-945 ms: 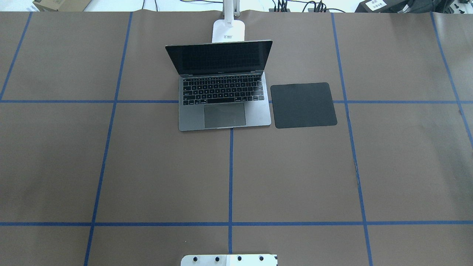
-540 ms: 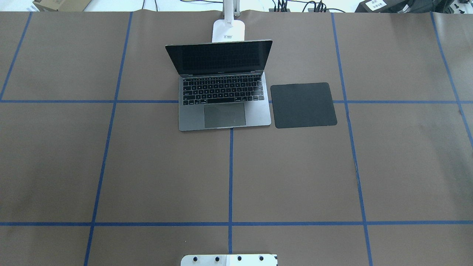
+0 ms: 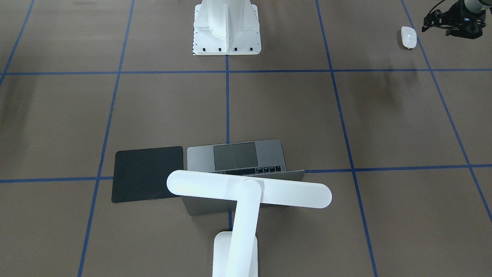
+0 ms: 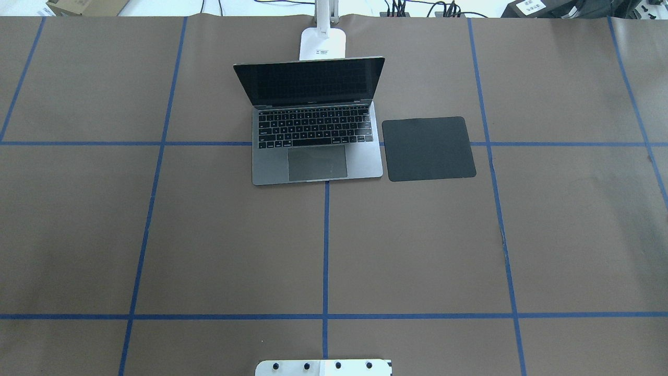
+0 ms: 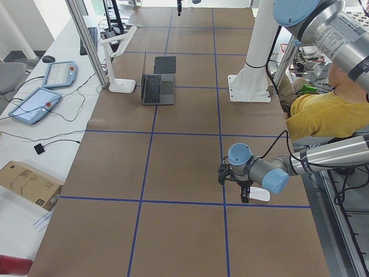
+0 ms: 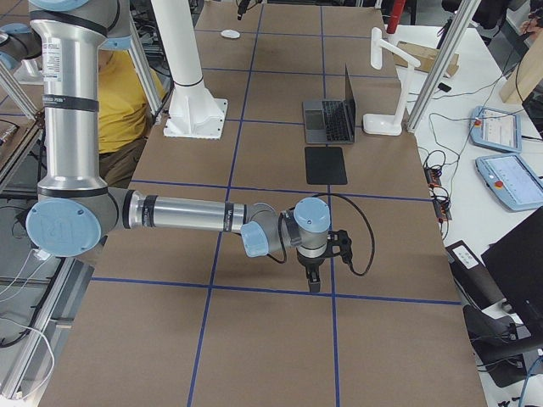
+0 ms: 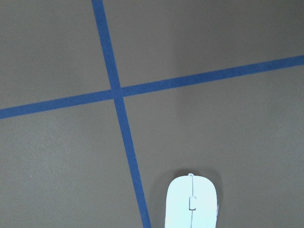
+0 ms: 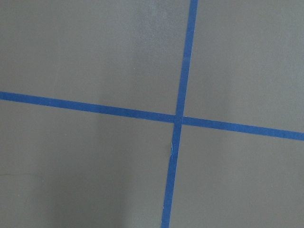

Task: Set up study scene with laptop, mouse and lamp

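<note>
"Brown paper-covered table [image 4: 209,235]: anything moved?"

"No. Open space-grey metal laptop [image 4: 313,130], white bar-head lamp [image 3: 250,188] behind it and black square mat [image 4: 429,149] on its right are unmoved. Small white oval mouse [image 3: 408,37] lies far left, just beside the left gripper [image 3: 434,23]. The right gripper [image 6: 311,275] hovers far right. Both have their jaws wide open. I'd say the mouse awaits pickup."

the mouse [image 7: 192,202] — rear end off-frame

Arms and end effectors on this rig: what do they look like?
The left arm and right arm are silver-grey tubes with light-blue joint caps, and the upper segments carry small printed labels. The left end effector and right end effector are black and compact, each with a black cable looping off the wrist.
</note>
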### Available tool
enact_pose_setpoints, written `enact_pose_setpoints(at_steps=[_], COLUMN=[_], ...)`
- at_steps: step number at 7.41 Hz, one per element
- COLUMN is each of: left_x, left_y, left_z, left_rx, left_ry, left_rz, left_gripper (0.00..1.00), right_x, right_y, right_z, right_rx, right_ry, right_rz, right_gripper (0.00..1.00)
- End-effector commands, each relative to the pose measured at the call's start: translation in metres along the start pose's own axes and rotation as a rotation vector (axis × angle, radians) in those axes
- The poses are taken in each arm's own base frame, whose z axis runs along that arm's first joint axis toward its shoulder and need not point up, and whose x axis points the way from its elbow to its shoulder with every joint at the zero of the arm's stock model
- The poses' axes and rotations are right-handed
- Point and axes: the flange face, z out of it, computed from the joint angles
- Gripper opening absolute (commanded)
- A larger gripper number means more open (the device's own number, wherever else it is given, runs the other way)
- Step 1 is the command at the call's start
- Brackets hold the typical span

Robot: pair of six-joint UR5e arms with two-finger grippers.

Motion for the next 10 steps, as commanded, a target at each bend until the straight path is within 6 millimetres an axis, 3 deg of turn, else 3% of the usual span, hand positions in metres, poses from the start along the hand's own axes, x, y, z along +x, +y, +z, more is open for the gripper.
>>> enact_pose_setpoints(at_steps=[1, 6, 8, 10], left_x=[0.01, 0.025, 0.05, 0.047], left_y=[0.0, -0.001, -0.017, -0.015], left_z=[0.011, 0.024, 0.037, 0.057], left_rx=[-0.05, -0.078, -0.084, -0.109], left_ry=[-0.016, -0.025, -0.021, -0.077], left_rz=[0.008, 0.006, -0.026, 0.013], left_gripper=[1.0, 0.99, 0.99, 0.99], right_x=[-0.001, 0.007, 0.006, 0.006], right_y=[0.0, 0.013, 0.012, 0.01], right_z=[-0.001, 0.006, 0.005, 0.005], right_rx=[0.002, -0.018, -0.016, -0.015], right_ry=[0.0, 0.003, 0.003, 0.004], right_rz=[-0.001, 0.012, 0.01, 0.009], right_gripper=[1.0, 1.0, 1.0, 1.0])
